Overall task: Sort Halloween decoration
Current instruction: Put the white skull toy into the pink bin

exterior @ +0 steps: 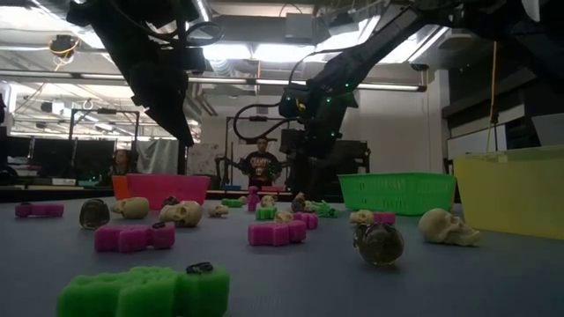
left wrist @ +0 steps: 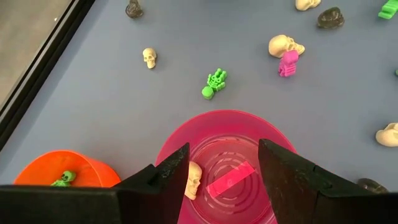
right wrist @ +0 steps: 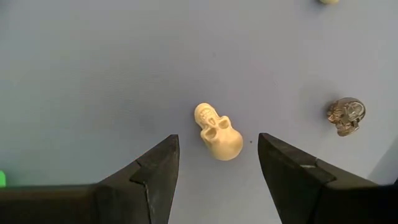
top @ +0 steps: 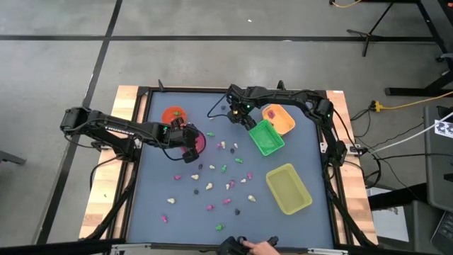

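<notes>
Cream-white skull (right wrist: pixel 218 132) lies on the surface between the right gripper's (right wrist: pixel 218 167) spread fingers, so a descent and pinch look next. Left gripper (left wrist: pixel 224 163), fingers also spread and empty, hovers over the pink cup (left wrist: pixel 225 180), which holds a cream skull and pink piece; the orange cup (left wrist: pixel 65 175) holds a green trinket.

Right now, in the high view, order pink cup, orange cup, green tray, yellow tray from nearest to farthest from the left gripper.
Left gripper:
1. pink cup, directly beneath
2. orange cup, left
3. green tray, centre-right
4. yellow tray, right
</notes>
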Tool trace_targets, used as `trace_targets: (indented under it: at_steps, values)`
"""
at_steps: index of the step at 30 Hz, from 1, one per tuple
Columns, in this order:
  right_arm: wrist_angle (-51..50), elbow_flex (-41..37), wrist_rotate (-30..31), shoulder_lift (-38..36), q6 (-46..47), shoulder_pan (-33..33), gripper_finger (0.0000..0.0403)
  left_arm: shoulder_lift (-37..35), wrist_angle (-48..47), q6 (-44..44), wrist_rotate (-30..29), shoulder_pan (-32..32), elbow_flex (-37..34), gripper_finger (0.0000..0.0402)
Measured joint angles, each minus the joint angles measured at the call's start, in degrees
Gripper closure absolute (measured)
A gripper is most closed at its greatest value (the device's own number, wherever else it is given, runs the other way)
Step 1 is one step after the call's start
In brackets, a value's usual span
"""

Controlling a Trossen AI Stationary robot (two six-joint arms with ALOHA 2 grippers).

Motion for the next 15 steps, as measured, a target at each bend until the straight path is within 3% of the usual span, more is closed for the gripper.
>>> trace_targets:
  at_steps: [5,15]
  values:
    - [-0.1,0.0,0.0,0.0,-0.02,0.02,0.0199,0.0,0.0,0.0,0.02,0.0,0.0,0.0226]
    - [1.74,0.0,0.94,-0.02,0.34,0.02,0.0294,0.0,-0.01,0.0,0.0,0.01,-0.01,0.0226]
